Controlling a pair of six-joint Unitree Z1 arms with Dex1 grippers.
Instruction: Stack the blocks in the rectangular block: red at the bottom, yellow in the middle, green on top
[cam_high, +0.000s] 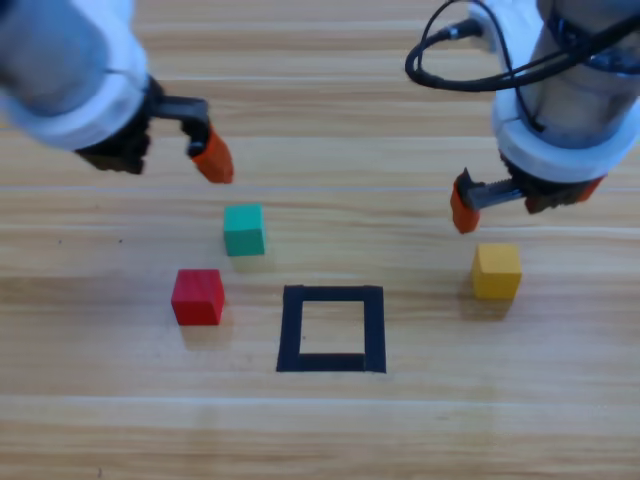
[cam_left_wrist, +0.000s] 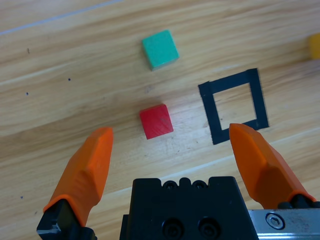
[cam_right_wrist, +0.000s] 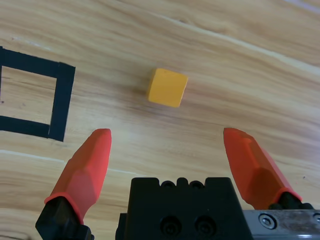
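closest to you on the wooden table (cam_high: 100, 420) lies the black tape rectangle (cam_high: 331, 328), its hollow middle showing bare wood, with none of the blocks inside it. just to its left, apart from the tape, sits the red block (cam_high: 197, 296), flat on the table. a little farther back and slightly to the right of the red one you see the green block (cam_high: 244, 229), near it but not touching. off to the right of the rectangle, well apart from the other two, stands the yellow block (cam_high: 496, 270). farther back still, you have the left gripper (cam_high: 165, 140) hanging above the table behind the green block, its orange jaws spread wide and holding nothing; its wrist view looks down on the red block (cam_left_wrist: 156, 121) between the jaws, the green block (cam_left_wrist: 160, 49) beyond it and the tape rectangle (cam_left_wrist: 233, 105) to one side. on the other side, your right gripper (cam_high: 525, 200) hovers just behind the yellow block, jaws also parted and empty, and its wrist view shows the yellow block (cam_right_wrist: 167, 87) ahead between the jaws, with a corner of the tape rectangle (cam_right_wrist: 61, 100) at the edge.
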